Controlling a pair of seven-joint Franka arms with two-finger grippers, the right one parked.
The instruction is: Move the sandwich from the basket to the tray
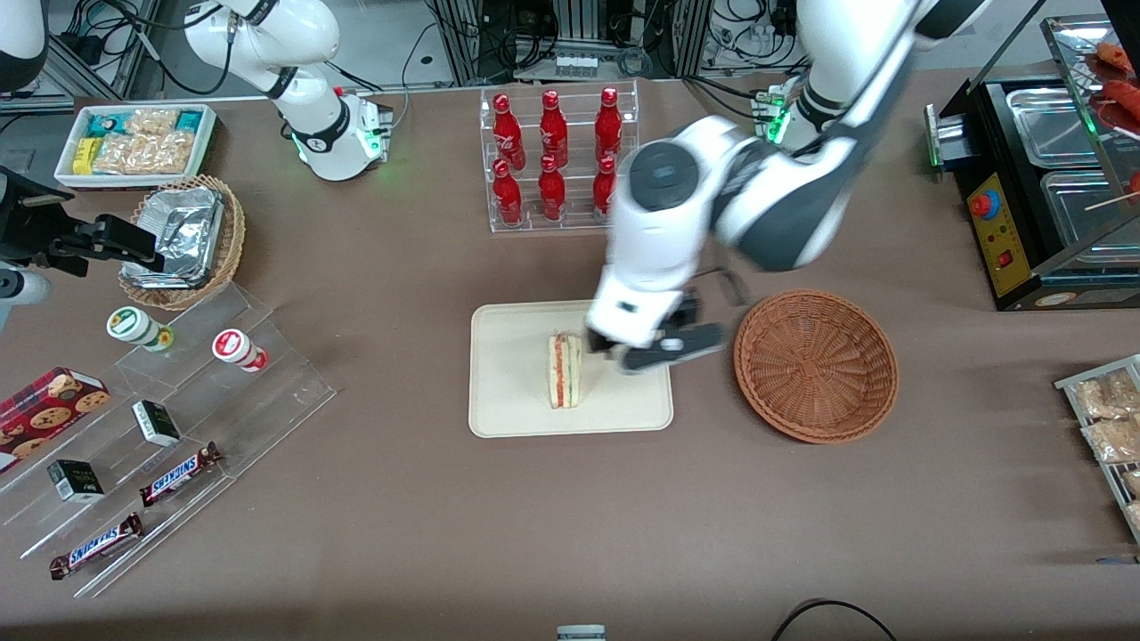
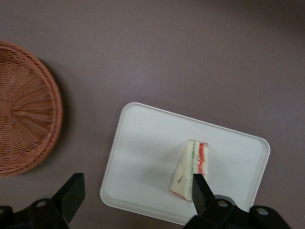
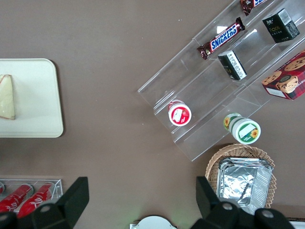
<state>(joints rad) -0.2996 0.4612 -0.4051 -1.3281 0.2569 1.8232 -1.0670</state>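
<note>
Resting on its side, the sandwich [image 1: 565, 370] lies on the tray [image 1: 517, 409], delivery apparently complete. The gripper [image 1: 663, 345] hovers above the tray's edge toward the empty basket [image 1: 816, 365], fingers wide apart, holding nothing.

cream tray [image 1: 517, 392], reddish-brown woven basket [image 1: 816, 365], black end effector [image 1: 655, 343]

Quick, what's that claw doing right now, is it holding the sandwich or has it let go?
Gripper: open and holding nothing, above the tray, beside the sandwich that lies on the tray. The basket has nothing in it.

Sandwich [image 1: 565, 370] on tray [image 1: 517, 409], pincer [image 1: 643, 349] above.
</note>
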